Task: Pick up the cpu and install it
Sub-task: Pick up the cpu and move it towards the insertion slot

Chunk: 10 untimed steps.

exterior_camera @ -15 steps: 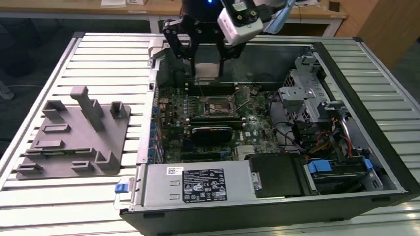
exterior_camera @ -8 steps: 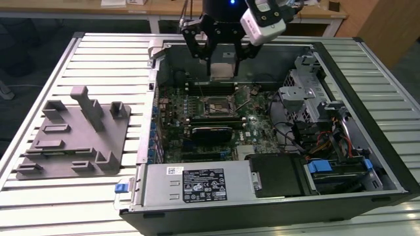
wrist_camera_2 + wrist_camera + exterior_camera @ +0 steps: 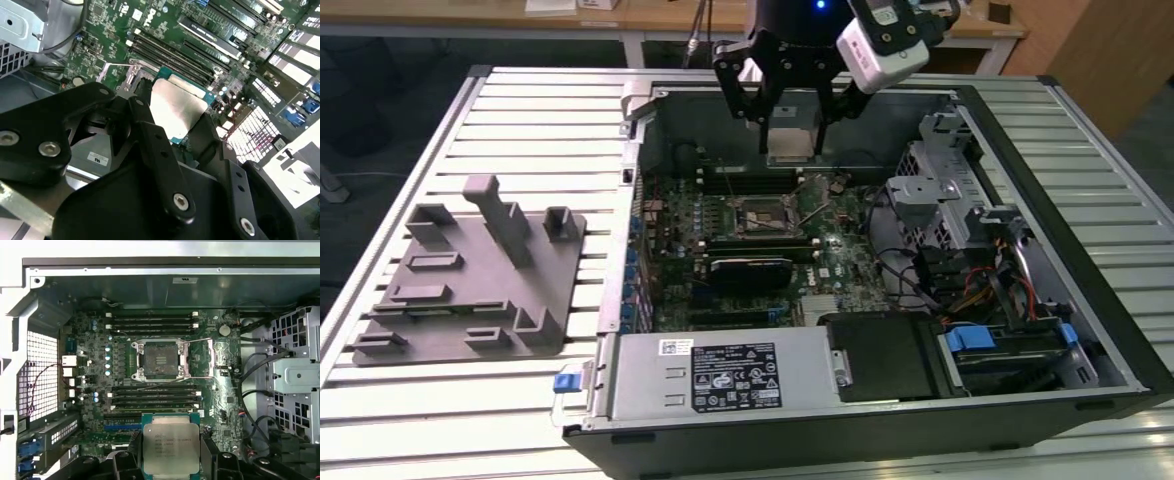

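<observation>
The cpu point(image 3: 790, 143) is a small silvery square chip, and my gripper point(image 3: 790, 148) is shut on it, holding it in the air above the far part of the open computer case. In both wrist views the cpu point(image 3: 171, 449) point(image 3: 179, 106) sits flat between the black fingers point(image 3: 155, 150). The dark square socket point(image 3: 160, 359) on the green motherboard point(image 3: 761, 240) stands open, its metal frame and lever raised. The socket point(image 3: 762, 213) lies below and nearer the camera than the chip in the exterior view.
A grey fixture tray point(image 3: 467, 280) with upright posts lies on the slatted table at the exterior view's left. Inside the case are memory slots point(image 3: 152, 322), a power supply point(image 3: 720, 375), drive bays point(image 3: 947, 200) and loose cables point(image 3: 974, 290). The case walls point(image 3: 1067, 230) rise around the board.
</observation>
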### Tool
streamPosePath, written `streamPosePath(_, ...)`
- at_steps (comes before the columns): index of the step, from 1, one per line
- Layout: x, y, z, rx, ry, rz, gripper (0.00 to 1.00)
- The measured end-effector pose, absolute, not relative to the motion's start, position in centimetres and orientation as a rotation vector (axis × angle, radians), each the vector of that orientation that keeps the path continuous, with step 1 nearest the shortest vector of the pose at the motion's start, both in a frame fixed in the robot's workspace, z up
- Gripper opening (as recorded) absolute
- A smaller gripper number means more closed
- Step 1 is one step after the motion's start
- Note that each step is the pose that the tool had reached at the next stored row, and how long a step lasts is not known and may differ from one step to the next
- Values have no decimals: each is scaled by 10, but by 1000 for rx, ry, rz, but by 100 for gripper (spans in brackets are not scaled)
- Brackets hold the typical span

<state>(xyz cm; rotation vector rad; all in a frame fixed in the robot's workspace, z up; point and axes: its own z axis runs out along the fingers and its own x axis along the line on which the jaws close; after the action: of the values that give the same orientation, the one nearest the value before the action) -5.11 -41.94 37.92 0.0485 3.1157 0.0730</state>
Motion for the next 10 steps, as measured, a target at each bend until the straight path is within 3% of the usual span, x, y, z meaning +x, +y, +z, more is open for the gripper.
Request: streamPosePath(10, -50, -417, 378, 48, 3116, 72, 55)
